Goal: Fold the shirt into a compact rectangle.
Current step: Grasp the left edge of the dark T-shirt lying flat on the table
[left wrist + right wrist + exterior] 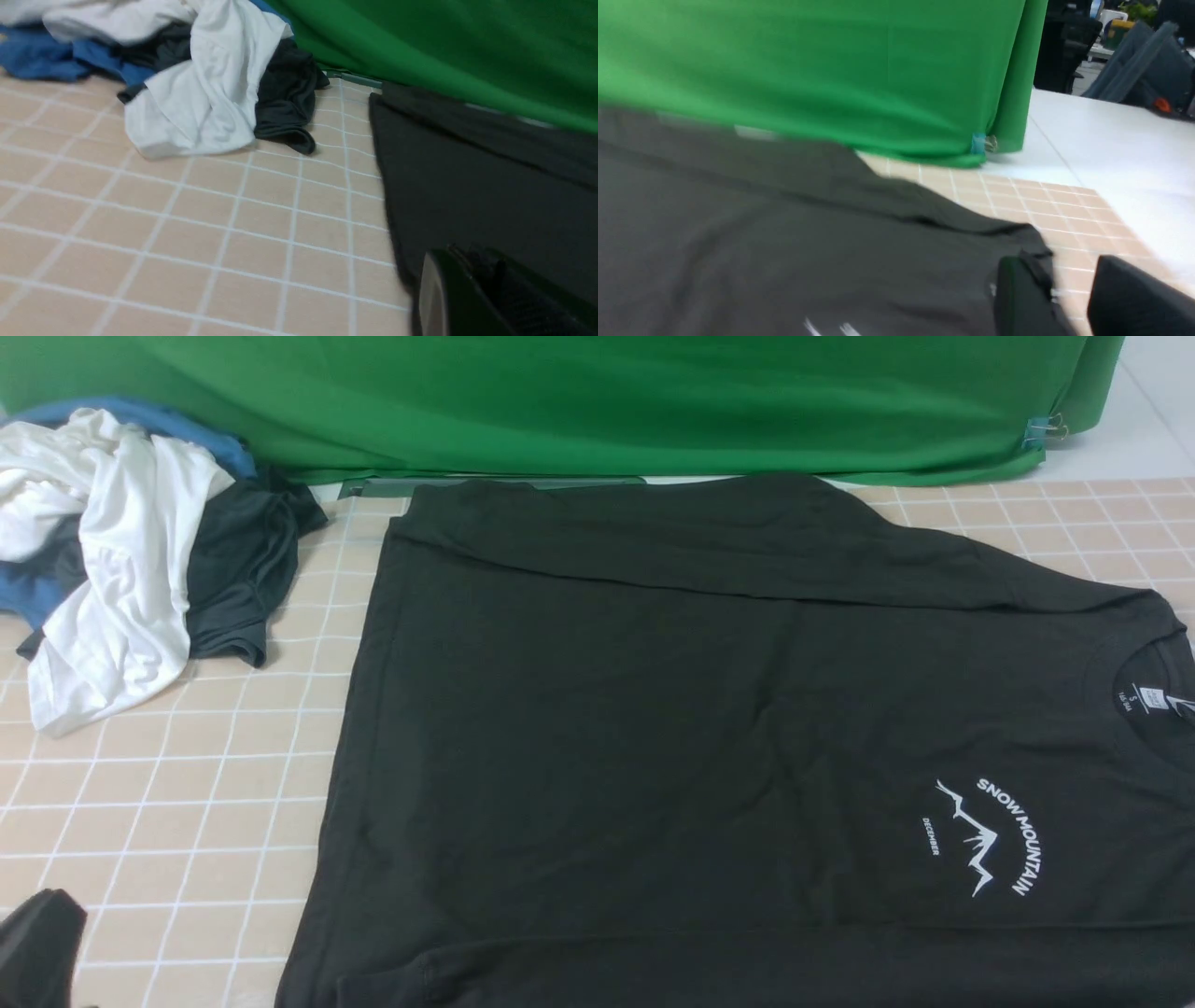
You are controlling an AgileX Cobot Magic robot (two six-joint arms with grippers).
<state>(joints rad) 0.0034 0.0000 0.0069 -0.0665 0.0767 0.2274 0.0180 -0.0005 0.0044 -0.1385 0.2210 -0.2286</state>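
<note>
The black shirt (709, 728) lies flat on the tiled table, collar and white label (1146, 698) to the right, with the white "SNOW MOUNTAIN" print (990, 835) facing up. Its far edge is folded over toward me in a long strip (709, 537). My left gripper (37, 947) shows as a dark shape at the front left corner, beside the shirt's hem side. In the left wrist view both fingers show, shut together on nothing. My right gripper (1073, 298) is open beside the shirt's edge (1031, 235), with bare tiles between its fingers. It is out of the front view.
A heap of clothes lies at the far left: a white garment (121, 560), a dark grey-green one (238, 569) and blue fabric (37, 593). A green cloth backdrop (607, 401) hangs along the table's far edge, clipped at its right corner (1046, 429).
</note>
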